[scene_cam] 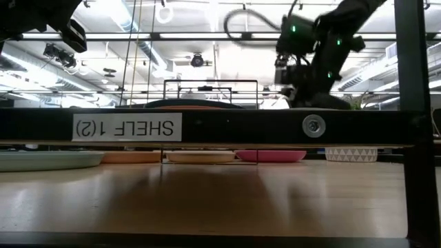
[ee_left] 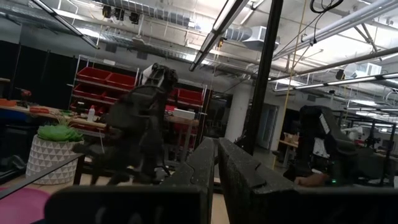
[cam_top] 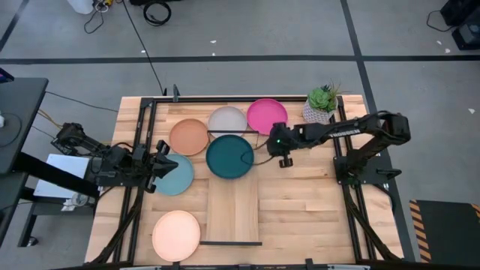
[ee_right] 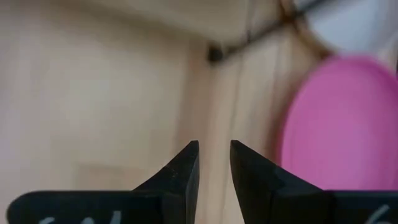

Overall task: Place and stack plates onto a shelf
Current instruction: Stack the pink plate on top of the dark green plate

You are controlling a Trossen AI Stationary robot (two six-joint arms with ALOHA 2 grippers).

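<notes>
In the high view the light-wood shelf [cam_top: 234, 214] runs from the table's middle to its near edge. The dark teal plate [cam_top: 229, 156] lies flat on the shelf's far end. The orange plate [cam_top: 189, 136], grey plate [cam_top: 227, 120] and magenta plate [cam_top: 267, 116] lie on the table behind it. The light teal plate [cam_top: 177, 175] and peach plate [cam_top: 176, 235] lie to the shelf's left. My left gripper [cam_top: 162, 166] hangs shut, high over the light teal plate. My right gripper [cam_top: 279, 148] points down between the dark teal and magenta plates, its fingers [ee_right: 186, 165] a narrow gap apart, holding nothing.
A potted green plant [cam_top: 321, 103] stands at the table's far right, beside the magenta plate [ee_right: 339, 124]. Black frame bars [cam_top: 349, 195] run along the table's left and right sides. Bare shelf board extends nearward from the dark teal plate.
</notes>
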